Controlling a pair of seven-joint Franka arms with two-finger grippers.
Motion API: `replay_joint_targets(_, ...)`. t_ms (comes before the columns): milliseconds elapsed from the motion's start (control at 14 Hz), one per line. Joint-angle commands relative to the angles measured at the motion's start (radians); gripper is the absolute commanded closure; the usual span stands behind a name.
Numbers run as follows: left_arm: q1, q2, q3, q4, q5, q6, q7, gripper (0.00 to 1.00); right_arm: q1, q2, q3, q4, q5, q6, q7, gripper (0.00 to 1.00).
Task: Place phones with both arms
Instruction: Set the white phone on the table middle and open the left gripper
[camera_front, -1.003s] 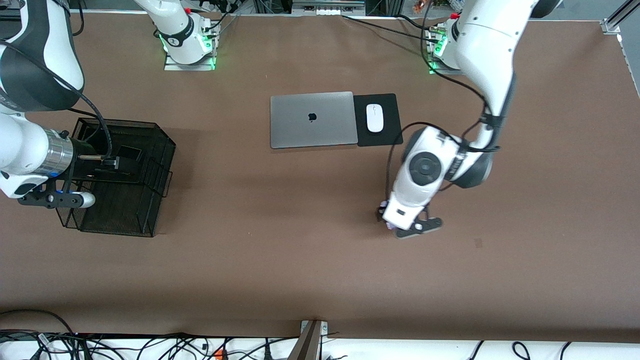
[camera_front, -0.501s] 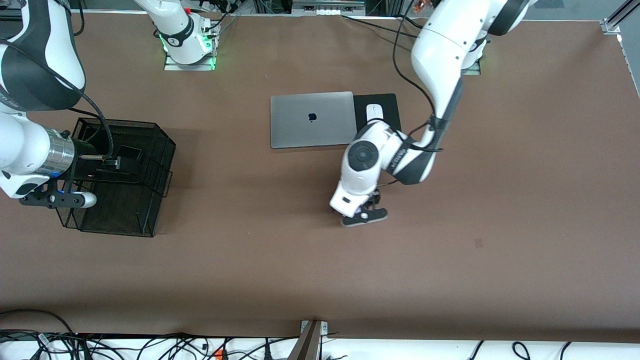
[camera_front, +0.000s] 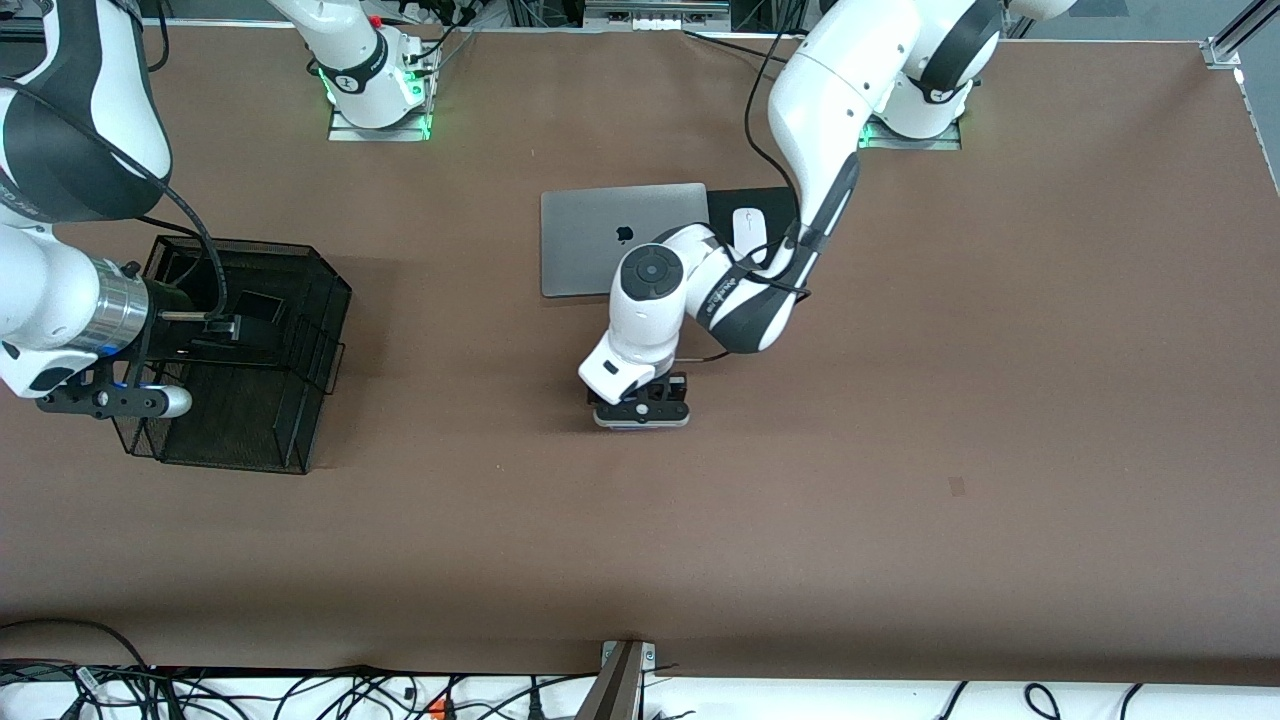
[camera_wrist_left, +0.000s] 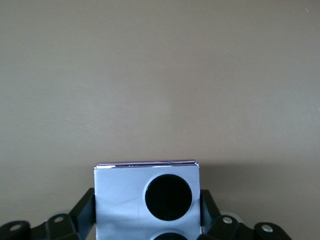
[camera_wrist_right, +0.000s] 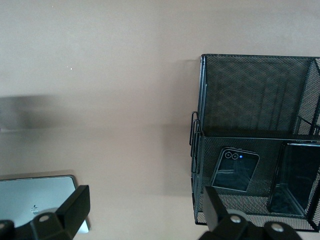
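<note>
The left gripper (camera_front: 640, 413) held the lavender phone (camera_wrist_left: 146, 199) between its fingers over mid-worktop, well apart from the basket (camera_front: 330, 290) under the wide-open right gripper (camera_wrist_right: 142, 212)

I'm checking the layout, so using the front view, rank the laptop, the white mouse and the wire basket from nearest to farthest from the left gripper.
From the left gripper, over bare table:
1. Laptop, farther from the camera.
2. Mouse, beside the laptop.
3. Wire basket, at the right arm's end.
</note>
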Motion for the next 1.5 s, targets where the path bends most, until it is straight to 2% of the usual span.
replay_joint_targets(0, -0.023, 0.053, 0.005, 0.057, 0.009, -0.001, 0.028, 0.64, -0.016, -0.006, 0.019, 0.001, -0.018, -0.005, 0.011, 0.0)
replay_joint_targets(286, -0.045, 0.122, 0.008, 0.058, 0.011, 0.109, 0.023, 0.64, -0.016, -0.002, 0.019, 0.001, -0.02, 0.003, 0.012, 0.0)
replay_joint_targets(501, -0.045, 0.127, 0.011, 0.063, 0.011, 0.115, 0.025, 0.64, -0.014, 0.0, 0.019, -0.001, -0.018, 0.018, 0.012, 0.0)
replay_joint_targets(573, -0.043, 0.125, 0.013, 0.063, 0.011, 0.115, 0.019, 0.57, -0.014, -0.003, 0.019, -0.001, -0.017, 0.01, 0.012, 0.0)
replay_joint_targets(645, -0.043, 0.125, 0.014, 0.063, 0.011, 0.115, 0.014, 0.2, -0.014, -0.006, 0.021, -0.001, -0.017, 0.003, 0.011, 0.0)
replay_joint_targets(716, -0.042, 0.125, 0.016, 0.063, 0.011, 0.115, 0.011, 0.0, -0.014, -0.006, 0.021, -0.001, -0.015, 0.003, 0.011, 0.0)
replay_joint_targets(1074, -0.02, 0.085, 0.014, 0.061, 0.005, 0.082, -0.009, 0.0, -0.014, -0.006, 0.021, 0.001, -0.009, 0.013, 0.011, 0.0)
replay_joint_targets(1432, 0.013, -0.019, 0.016, 0.061, 0.011, -0.172, 0.003, 0.0, -0.016, -0.008, 0.021, -0.007, -0.008, -0.002, 0.006, 0.0)
